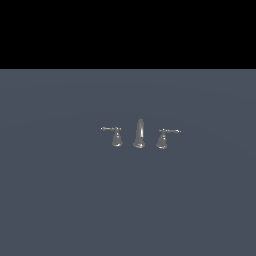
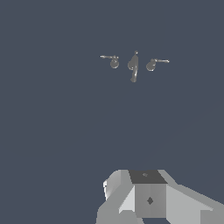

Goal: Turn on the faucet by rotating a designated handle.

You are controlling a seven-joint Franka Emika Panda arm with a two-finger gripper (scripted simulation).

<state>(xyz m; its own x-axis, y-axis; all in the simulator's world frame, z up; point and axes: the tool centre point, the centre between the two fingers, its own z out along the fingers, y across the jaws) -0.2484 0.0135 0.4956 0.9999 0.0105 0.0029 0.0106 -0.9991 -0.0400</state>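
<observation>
Faucet sets: one faucet (image 1: 139, 134) is seen.
Spouts: one spout (image 1: 139, 133) is counted.
Lever handles: two are counted, the handle (image 1: 115, 136) and its twin handle (image 1: 163, 138).

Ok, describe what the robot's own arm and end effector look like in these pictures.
Only the wrist view shows any of it: a blocky, faceted body in light grey and white, with a darker grey top panel and a small dark diamond mark on its front face. No cables or fingers are visible. The exterior view shows no arm.

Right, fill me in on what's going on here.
A simulated arm is meant to turn on a faucet standing on a grey surface. Nothing is touching it yet. The spout stands between two lever handles; the handle to turn is on the exterior view's left, its lever pointing left. The wrist view shows part of the gripper well away from the faucet; its fingers aren't visible.
</observation>
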